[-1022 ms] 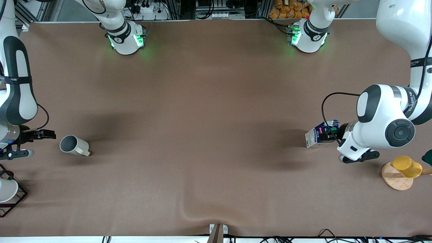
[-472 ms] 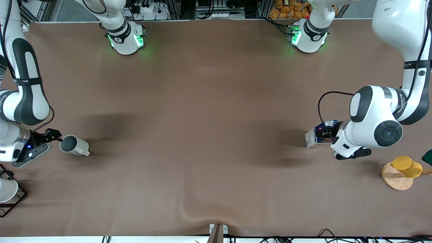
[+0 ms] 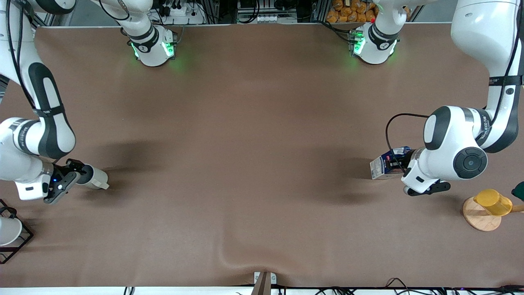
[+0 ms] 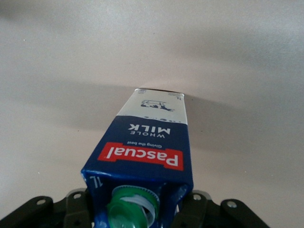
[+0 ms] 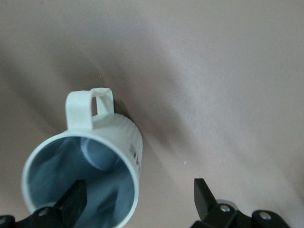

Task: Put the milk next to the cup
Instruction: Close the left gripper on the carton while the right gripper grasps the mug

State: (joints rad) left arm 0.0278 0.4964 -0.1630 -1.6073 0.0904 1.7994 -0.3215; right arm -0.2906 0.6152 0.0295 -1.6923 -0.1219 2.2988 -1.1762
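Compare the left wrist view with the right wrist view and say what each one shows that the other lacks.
Only the left wrist view shows the milk carton: red Pascal label, "WHOLE MILK" print, green screw cap, gripped near its top by the left claw.

Only the right wrist view shows the off-white mug, with grey inside and handle; the right claw is open, one finger inside the mug, the other outside.

Both show the brown table cover.
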